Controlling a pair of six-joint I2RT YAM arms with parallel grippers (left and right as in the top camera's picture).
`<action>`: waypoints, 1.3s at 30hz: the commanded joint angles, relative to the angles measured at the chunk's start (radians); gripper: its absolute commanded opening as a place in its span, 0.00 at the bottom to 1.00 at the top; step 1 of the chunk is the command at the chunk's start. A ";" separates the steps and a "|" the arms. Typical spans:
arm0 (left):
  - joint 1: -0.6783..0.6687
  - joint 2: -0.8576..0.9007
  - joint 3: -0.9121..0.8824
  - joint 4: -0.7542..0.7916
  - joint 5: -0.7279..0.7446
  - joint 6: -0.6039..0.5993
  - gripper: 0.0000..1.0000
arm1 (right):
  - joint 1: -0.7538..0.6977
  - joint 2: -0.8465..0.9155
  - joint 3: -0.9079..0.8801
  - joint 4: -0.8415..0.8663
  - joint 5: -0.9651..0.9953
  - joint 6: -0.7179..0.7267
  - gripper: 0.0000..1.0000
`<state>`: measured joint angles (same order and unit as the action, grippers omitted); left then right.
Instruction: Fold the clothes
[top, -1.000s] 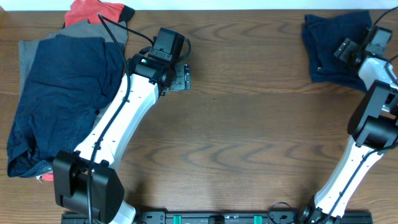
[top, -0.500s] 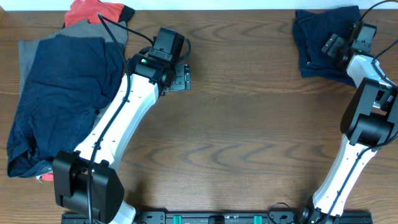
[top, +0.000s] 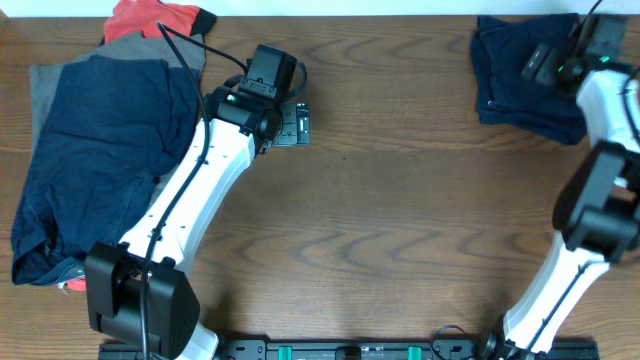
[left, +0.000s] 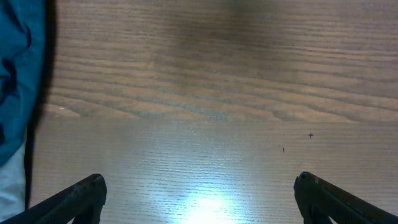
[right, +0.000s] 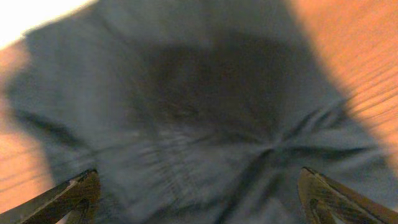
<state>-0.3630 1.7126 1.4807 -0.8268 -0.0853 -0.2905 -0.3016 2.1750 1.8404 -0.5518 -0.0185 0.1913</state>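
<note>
Right hand (top: 535, 66) is seen spread wide above a small navy garment (top: 505, 85) at the far right corner of the tabletop (top: 400, 200). In the blurred wrist view nothing is pinched between its fingers (right: 74, 193), and whether the cloth is touched cannot be told. Left hand (top: 296, 125) is likewise held open and empty, high over bare wood, just beside a heap of clothes (top: 70, 230) at the far left. In that heap a large navy piece (top: 100, 150) is laid uppermost, with a grey piece (top: 45, 85) showing beneath it and a red-orange piece (top: 150, 18) at the far edge.

The small garment is judged to be bundled and set aside, so the step in hand is taken to be its release. This is best done if the right hand is lifted straight up before it is drawn away, so that no fold is dragged loose. The large navy piece should then be taken by one edge, through a single layer, so that the grey piece is not carried along. It should be drawn onto the bare middle and flattened before any fold is made.
</note>
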 joint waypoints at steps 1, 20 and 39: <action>-0.002 0.012 -0.005 -0.001 -0.005 0.002 0.98 | 0.011 -0.233 0.060 -0.047 -0.031 -0.082 0.99; -0.001 0.012 -0.005 -0.001 -0.005 0.002 0.98 | 0.019 -0.670 0.060 -0.676 -0.355 -0.103 0.99; -0.001 0.012 -0.005 -0.001 -0.005 0.002 0.98 | 0.083 -0.803 -0.018 -0.727 -0.188 -0.098 0.99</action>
<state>-0.3630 1.7134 1.4803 -0.8265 -0.0856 -0.2905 -0.2588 1.4620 1.8610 -1.3109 -0.2489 0.0975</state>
